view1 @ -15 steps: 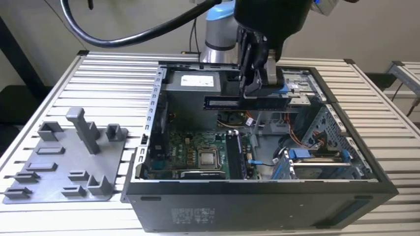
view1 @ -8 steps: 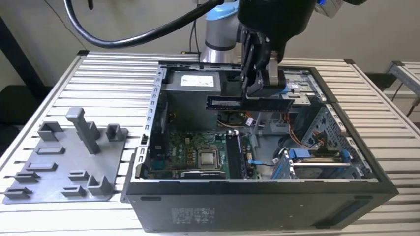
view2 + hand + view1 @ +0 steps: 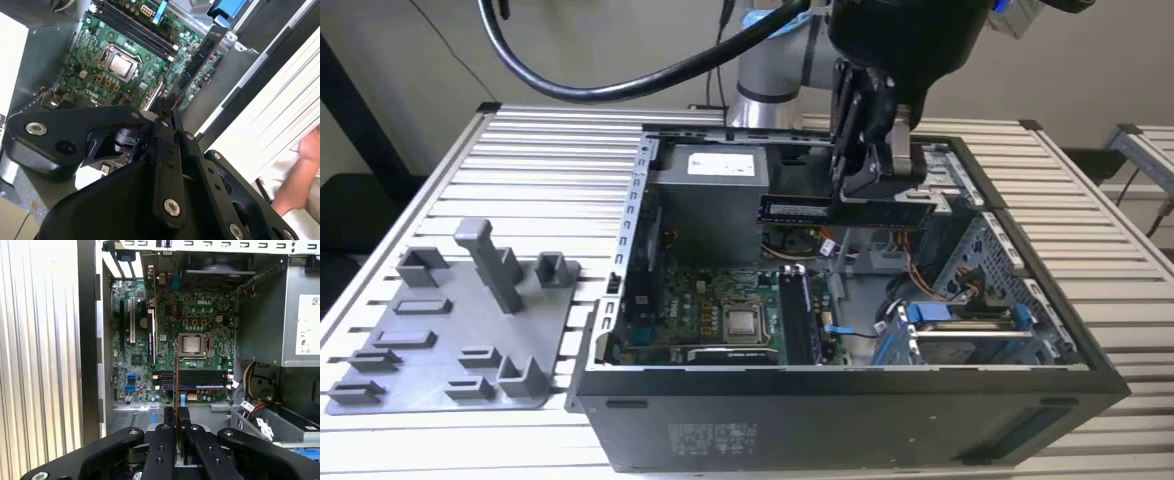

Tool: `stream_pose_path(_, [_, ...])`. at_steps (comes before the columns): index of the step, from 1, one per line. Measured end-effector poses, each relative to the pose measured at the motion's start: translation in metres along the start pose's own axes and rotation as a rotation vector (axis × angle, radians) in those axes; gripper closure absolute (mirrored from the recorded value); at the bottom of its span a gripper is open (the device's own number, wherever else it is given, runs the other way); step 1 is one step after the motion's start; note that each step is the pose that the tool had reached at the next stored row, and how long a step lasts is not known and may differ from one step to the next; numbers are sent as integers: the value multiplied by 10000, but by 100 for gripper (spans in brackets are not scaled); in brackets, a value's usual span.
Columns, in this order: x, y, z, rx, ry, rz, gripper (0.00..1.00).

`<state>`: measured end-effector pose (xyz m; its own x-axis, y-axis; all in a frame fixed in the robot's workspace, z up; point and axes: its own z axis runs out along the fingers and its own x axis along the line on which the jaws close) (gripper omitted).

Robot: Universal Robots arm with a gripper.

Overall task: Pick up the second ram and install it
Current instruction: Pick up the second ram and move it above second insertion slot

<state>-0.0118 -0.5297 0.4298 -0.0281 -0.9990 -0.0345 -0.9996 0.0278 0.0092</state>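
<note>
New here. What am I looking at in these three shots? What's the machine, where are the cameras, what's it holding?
It is a robot arm. Its gripper is shut on the second ram, a thin memory stick, above an open computer case that stands on a slatted table. The exterior view is taken from off the arm. Both wrist views ride on the arm and look past the gripper at the motherboard and processor. Grey holder blocks lie at the exterior view's left.
</note>
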Motion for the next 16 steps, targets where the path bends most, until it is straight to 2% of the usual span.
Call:
stream_pose_path(8, [-3,-104,-1,-1,1,-1,86])
stream_pose_path(16, [-5,-110,-1,0,0,0,86])
